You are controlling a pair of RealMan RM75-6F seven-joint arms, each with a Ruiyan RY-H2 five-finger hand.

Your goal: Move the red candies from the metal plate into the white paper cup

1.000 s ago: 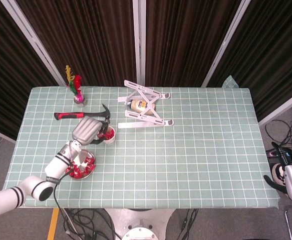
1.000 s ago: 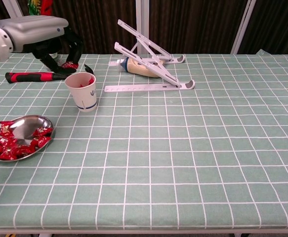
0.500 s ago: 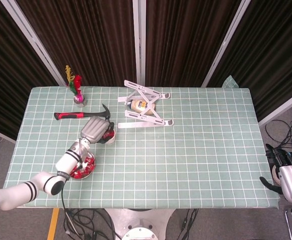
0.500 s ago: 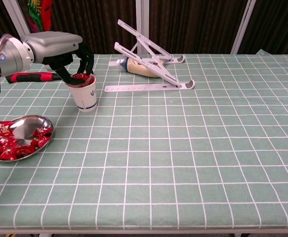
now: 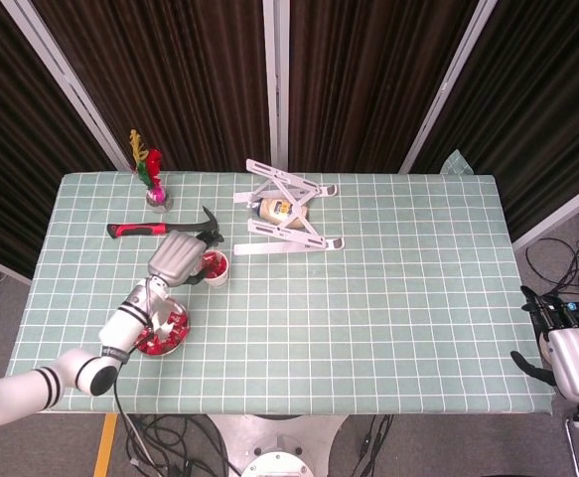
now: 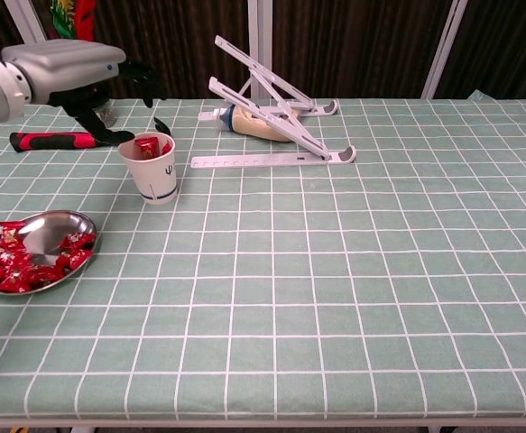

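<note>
The white paper cup (image 5: 215,266) (image 6: 152,169) stands upright with red candies (image 6: 148,144) showing at its rim. Several more red candies (image 6: 14,271) lie in the metal plate (image 5: 153,347) (image 6: 41,227) near the table's front left. My left hand (image 5: 175,260) (image 6: 69,70) hovers just left of and above the cup, its fingers apart and nothing in them. In the head view its forearm covers part of the plate. My right hand (image 5: 565,350) hangs off the table's right edge, fingers spread, holding nothing.
A red-handled hammer (image 5: 160,230) (image 6: 59,139) lies behind the cup. A white folding stand (image 5: 284,214) (image 6: 276,108) with a bottle (image 5: 281,210) (image 6: 253,124) under it sits at the back centre. A small vase of flowers (image 5: 157,194) stands at the back left.
My left hand dipped its fingers to the cup's mouth with a red candy, then lifted back to the left without it. The right hand barely shifted.
</note>
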